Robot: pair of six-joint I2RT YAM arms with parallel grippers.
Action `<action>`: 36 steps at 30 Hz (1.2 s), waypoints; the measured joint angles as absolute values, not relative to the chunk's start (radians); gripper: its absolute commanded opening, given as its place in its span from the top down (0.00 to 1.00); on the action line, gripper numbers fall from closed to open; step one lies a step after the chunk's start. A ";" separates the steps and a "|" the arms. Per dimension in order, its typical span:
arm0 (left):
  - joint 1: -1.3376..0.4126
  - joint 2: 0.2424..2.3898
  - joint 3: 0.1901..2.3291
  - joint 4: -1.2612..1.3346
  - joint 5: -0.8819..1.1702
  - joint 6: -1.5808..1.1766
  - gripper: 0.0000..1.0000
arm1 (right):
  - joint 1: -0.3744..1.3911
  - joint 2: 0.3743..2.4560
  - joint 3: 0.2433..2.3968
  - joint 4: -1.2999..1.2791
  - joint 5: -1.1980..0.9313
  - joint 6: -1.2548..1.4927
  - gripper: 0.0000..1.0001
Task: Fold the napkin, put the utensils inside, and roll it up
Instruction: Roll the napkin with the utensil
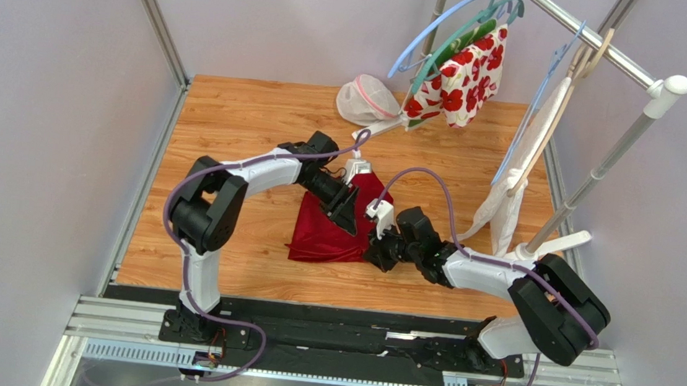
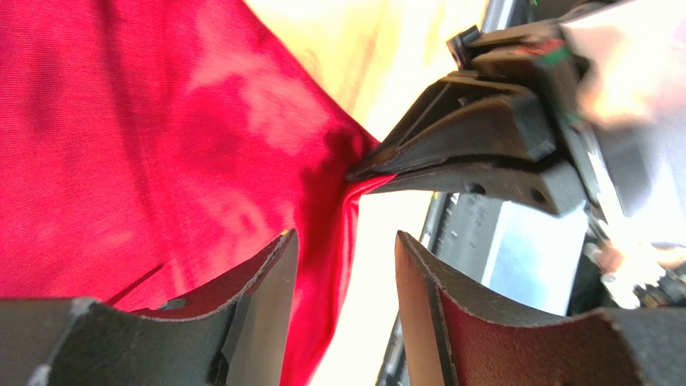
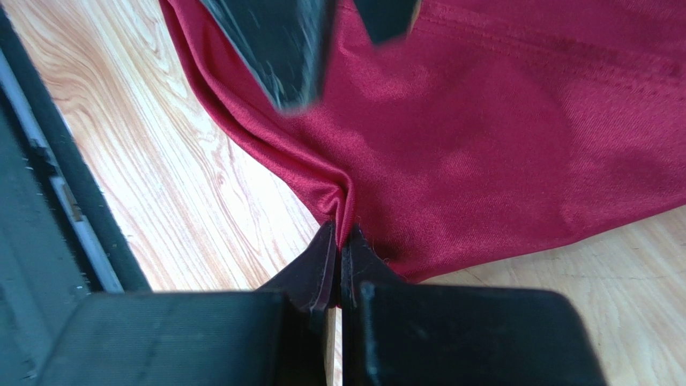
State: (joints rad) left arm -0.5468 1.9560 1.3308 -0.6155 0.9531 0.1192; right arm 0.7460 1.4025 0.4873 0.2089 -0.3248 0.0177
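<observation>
The dark red napkin (image 1: 323,233) lies crumpled on the wooden table, bunched toward its right corner. My right gripper (image 3: 338,229) is shut on a pinched fold at that corner, and it shows in the left wrist view as black jaws closed on the cloth (image 2: 378,170). My left gripper (image 2: 345,241) hovers just above the same corner with its jaws apart. A strip of napkin (image 2: 145,137) hangs beside its left finger, unclamped. From above, the left gripper (image 1: 352,214) sits just up-left of the right gripper (image 1: 376,244). The utensils are out of view.
A white plastic bag (image 1: 365,100) lies at the back of the table. A white cloth with red flowers (image 1: 465,73) and a white towel (image 1: 527,162) hang from the rack (image 1: 612,53) at the back right. A black rail (image 1: 336,318) runs along the near edge.
</observation>
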 measured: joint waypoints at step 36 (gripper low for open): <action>-0.458 1.301 0.506 0.170 0.397 -0.331 0.42 | 0.368 1.720 0.692 0.102 -0.751 0.429 1.00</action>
State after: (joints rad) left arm -0.4576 1.3010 0.5060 0.1703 0.3965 -0.3313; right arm 0.3679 1.7203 0.6918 0.1020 -0.7509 0.4286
